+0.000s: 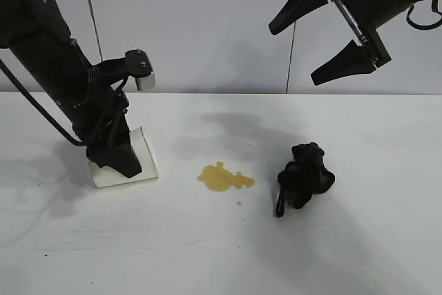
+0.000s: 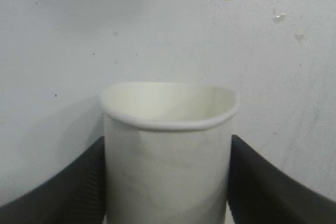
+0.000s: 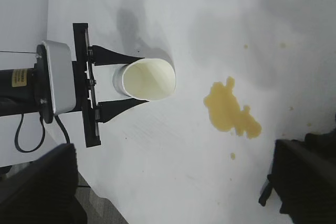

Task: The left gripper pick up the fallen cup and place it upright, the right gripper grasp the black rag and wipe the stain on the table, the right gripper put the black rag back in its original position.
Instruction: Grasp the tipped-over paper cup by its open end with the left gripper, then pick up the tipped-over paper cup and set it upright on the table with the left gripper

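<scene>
While lying on its side, cup [image 2: 167, 150] squeezed between left gripper [image 2: 167, 192] fingers [image 2: 68, 187].

This looks like a robotics lab or test bench rather than a home or shop. A bare white table [image 1: 221, 253] fills the lower two thirds of the exterior view, backed by plain pale wall panels [image 1: 193, 25] with thin vertical seams (no furniture or decoration on them). Two black robot arms reach in from the upper left and upper right corners.
</scene>
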Robot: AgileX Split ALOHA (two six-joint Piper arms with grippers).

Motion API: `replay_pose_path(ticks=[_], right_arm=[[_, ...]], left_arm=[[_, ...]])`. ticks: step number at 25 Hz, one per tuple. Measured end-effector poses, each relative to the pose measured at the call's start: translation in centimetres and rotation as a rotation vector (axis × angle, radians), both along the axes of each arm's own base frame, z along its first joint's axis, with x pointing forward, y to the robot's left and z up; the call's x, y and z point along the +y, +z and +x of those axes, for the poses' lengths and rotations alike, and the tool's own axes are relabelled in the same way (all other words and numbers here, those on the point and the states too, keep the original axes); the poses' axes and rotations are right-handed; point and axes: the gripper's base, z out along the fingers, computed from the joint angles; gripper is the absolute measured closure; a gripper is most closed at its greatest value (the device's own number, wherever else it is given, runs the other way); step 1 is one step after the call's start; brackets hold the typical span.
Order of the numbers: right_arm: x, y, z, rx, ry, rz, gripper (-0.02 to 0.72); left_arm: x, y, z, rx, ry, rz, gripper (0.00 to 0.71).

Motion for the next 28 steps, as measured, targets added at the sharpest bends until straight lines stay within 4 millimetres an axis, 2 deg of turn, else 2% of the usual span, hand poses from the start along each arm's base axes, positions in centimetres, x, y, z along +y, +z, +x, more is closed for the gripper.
replay_pose_path(ticks=[5,10,18,22,28], right_arm=[[0.0,0.0,0.0,0.0,0.0,0.0,0.008],[0.0,0.0,0.0,0.0,0.001,-0.003,0.008],[-0.1,-0.1,0.0,-0.001,0.002,-0.01,0.008],[-0.1,-0.1,0.0,-0.002,0.002,-0.013,0.008],[-0.1,-0.1,0.0,-0.002,0.005,-0.022,0.008]], left_arm=[[-0.2,0.1,0.1,0.018,0.048,-0.051,0.296],[0.1,0.6,0.1,0.097,0.107,-0.189,0.297],[4.2,2.5,1.6,0.18,0.225,-0.533,0.297],[5.9,3.9,2.4,0.1,0.189,-0.701,0.297],[5.5,5.3,2.7,-0.029,0.088,-0.838,0.297]])
